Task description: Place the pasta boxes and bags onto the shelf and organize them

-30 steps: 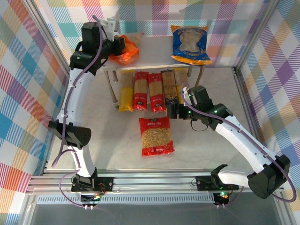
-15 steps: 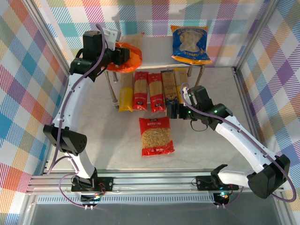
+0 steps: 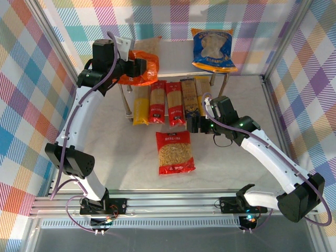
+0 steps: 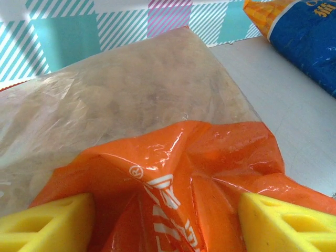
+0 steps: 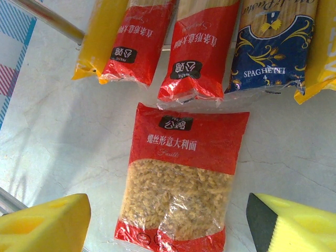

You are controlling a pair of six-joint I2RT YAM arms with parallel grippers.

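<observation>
While the shelf point(image 3: 176, 55) bears orange bag point(image 3: 147, 63), blue bag point(image 3: 212, 50)

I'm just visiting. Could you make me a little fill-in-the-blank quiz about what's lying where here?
The red bag of short pasta lies on the ____.
Sharing the shelf's top plate with the orange bag is a ____ bag.
Partly under that plate lie ____ long spaghetti packs.
Missing words: table; blue; five.
</observation>
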